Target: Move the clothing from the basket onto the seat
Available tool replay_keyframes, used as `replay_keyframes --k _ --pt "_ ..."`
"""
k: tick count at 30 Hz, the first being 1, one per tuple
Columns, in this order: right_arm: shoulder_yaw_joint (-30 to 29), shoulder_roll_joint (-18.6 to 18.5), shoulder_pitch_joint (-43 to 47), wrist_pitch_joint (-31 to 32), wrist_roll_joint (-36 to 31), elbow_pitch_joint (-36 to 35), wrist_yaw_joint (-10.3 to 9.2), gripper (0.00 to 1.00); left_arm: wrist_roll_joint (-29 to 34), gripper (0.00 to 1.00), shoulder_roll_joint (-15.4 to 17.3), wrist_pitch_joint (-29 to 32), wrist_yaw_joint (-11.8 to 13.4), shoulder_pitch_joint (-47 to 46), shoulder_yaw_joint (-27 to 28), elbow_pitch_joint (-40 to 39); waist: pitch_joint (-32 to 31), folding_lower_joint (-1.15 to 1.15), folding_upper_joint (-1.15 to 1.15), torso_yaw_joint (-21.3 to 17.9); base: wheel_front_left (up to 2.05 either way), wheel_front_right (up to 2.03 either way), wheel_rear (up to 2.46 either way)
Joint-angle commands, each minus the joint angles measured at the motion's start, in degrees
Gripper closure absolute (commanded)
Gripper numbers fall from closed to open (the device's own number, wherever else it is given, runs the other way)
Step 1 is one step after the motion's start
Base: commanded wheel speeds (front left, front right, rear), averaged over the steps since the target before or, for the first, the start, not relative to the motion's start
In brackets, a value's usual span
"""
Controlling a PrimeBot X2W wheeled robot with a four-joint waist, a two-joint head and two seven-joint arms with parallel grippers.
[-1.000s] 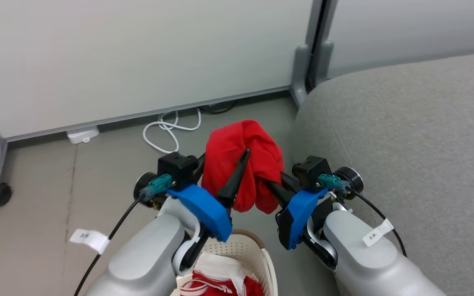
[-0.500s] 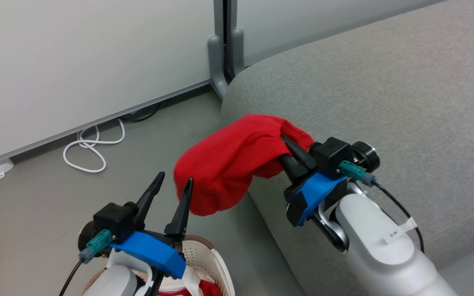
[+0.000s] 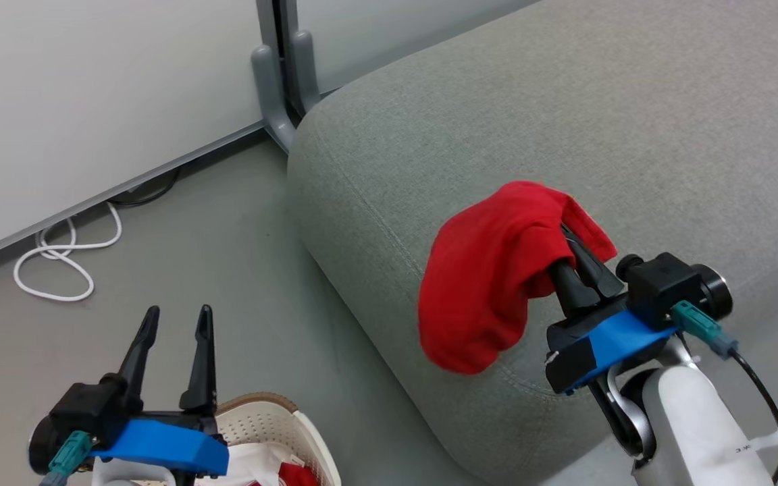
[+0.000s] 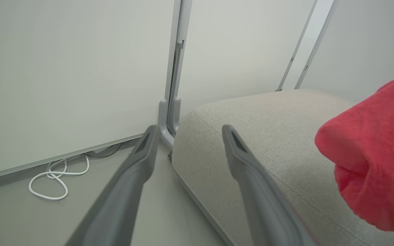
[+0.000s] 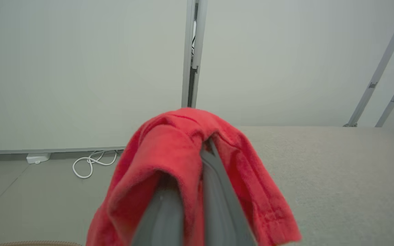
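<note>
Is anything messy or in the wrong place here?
Just one thing: a white cable lies in loose loops on the floor by the wall. The red garment is held in the right hand, not dropped.

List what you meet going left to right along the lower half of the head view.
Looped white cable → open left end effector → cream perforated plastic basket → plain bright red fabric garment.

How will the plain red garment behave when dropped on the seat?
Likely floppy: the red garment droops in folds around the shut right gripper. Probably light, since one pinch carries it. Should slump where dropped on the seat, not roll.
</note>
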Motion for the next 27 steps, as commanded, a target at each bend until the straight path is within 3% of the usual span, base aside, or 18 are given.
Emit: replay_keyframes --k 1,8,14,20,27 --pt "-0.9 0.4 1.8 0.7 -0.2 -2.0 0.01 1.0 1.1 0.0 0.0 -0.1 -0.1 1.0 1.5 -0.9 0.1 0.0 0.0 -1.1 0.0 0.0 0.0" --pt "-4.4 1.5 7.0 3.2 -1.0 -8.9 0.01 1.0 4.9 0.0 -0.3 -0.1 -1.7 2.7 5.9 -2.7 1.8 0.0 0.0 -3.1 0.0 0.0 0.0" --pt "-5.6 1.9 7.3 3.6 -0.7 -9.3 0.01 1.0 6.7 0.0 -1.6 -0.1 -2.8 2.8 6.4 -1.9 2.9 0.0 0.0 -3.2 0.0 0.0 0.0" --pt "-5.7 0.7 0.0 4.1 3.6 -5.5 0.01 1.0 7.5 0.0 -0.9 -0.1 -3.4 1.8 6.8 -1.9 5.8 0.0 0.0 -2.6 0.0 0.0 0.0" --pt "-9.1 -6.7 -15.4 1.4 8.1 4.0 0.01 1.0 8.6 0.0 1.1 0.8 -4.0 -0.5 6.3 -4.3 12.3 0.0 0.0 0.7 0.0 0.0 0.0"
